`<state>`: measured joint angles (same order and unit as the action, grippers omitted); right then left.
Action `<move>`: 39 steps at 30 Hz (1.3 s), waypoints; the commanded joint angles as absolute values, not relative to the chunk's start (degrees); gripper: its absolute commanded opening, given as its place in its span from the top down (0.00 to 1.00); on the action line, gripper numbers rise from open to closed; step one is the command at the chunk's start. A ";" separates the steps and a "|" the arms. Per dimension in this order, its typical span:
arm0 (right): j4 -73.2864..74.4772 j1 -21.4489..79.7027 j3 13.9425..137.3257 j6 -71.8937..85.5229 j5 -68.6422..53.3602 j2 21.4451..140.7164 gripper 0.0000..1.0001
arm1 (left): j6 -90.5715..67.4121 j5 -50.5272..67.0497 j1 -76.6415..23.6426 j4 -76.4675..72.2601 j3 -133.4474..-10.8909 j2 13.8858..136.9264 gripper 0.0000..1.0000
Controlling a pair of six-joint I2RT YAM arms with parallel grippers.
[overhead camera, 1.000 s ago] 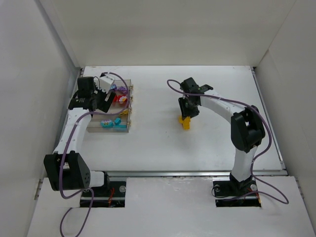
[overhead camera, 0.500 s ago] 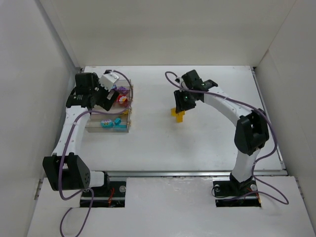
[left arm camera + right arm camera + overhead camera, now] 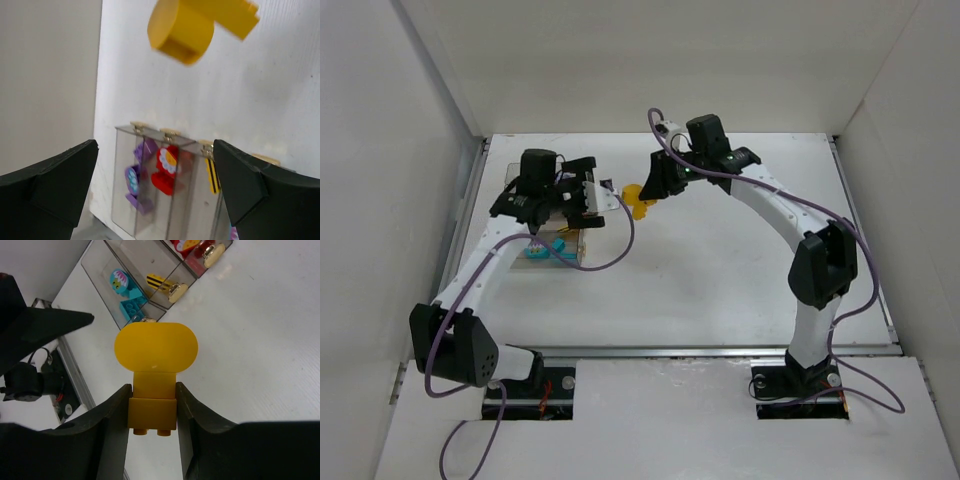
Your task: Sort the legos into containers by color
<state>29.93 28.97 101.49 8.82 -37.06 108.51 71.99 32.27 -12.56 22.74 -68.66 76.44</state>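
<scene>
My right gripper is shut on a yellow lego and holds it in the air just right of the containers. In the right wrist view the yellow lego sits squeezed between the fingers, above the containers with a cyan lego and a yellow striped lego. My left gripper is wide open and empty over the containers, facing the yellow lego. Below it lie purple legos and a red lego in separate bins.
White walls enclose the white table on the left, back and right. The left arm covers most of the bin row in the top view. The yellowish front tabs of the bins face the open table.
The right gripper lifted the yellow lego off the table and carried it left towards the bins. The left gripper swung right from over the bins and opened wider.
</scene>
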 commanded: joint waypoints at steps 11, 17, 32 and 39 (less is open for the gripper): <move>23.64 30.50 103.27 11.07 -41.31 109.69 1.00 | 96.06 30.23 -21.44 17.84 -67.41 79.98 0.23; 22.06 32.16 103.27 12.21 -41.31 110.21 1.00 | 98.69 28.92 -23.20 14.25 -63.56 78.67 0.19; 18.81 32.70 100.90 13.45 -42.98 110.21 1.00 | 96.06 27.33 -24.25 14.06 -64.69 78.67 0.70; 18.81 32.70 99.76 13.45 -43.51 109.69 1.00 | 93.87 25.85 -24.26 13.36 -62.93 76.82 1.00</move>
<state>22.20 32.23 100.68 13.96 -42.04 110.93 96.27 25.78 -23.83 13.39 -62.72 79.75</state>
